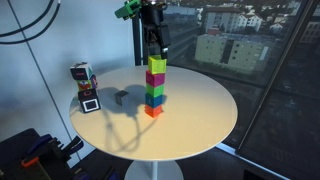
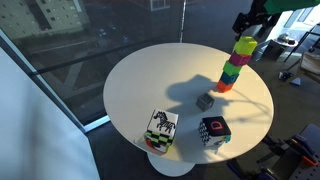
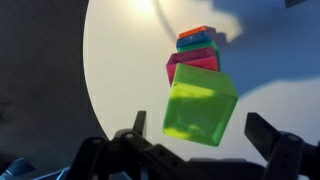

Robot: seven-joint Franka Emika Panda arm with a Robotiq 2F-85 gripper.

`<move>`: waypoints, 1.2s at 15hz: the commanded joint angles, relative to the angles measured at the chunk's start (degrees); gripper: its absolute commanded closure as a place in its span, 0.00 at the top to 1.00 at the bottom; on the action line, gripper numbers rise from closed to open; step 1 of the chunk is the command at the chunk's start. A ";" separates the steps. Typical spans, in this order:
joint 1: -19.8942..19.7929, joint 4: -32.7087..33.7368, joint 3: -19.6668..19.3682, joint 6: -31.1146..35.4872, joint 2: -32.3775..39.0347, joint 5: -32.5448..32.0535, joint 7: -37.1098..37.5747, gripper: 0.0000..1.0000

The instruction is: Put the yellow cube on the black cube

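The yellow cube [image 1: 157, 64] is the top of a stack, above magenta, green, blue and orange cubes; it also shows in an exterior view [image 2: 245, 44] and sits near the middle of the wrist view [image 3: 198, 105]. My gripper [image 1: 153, 42] [image 2: 250, 26] [image 3: 198, 122] hangs straight over the stack. It is open, with a finger on each side of the yellow cube and a gap at both. The black cube [image 1: 121, 97] [image 2: 205, 101] sits alone on the white round table [image 1: 200, 120] beside the stack. It is out of the wrist view but for a corner.
A multicoloured toy block [image 1: 83, 75] [image 2: 214, 131] and a white patterned block [image 1: 90, 103] [image 2: 160, 128] stand near the table's edge. A window wall runs behind the table.
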 commanded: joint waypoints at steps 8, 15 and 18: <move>-0.19 -2.02 -0.09 0.65 -0.52 -1.68 2.39 1.00; -0.08 -2.15 0.02 0.56 -0.80 -1.16 1.58 0.33; -0.07 -2.00 0.06 -0.02 -1.99 -0.37 0.57 0.28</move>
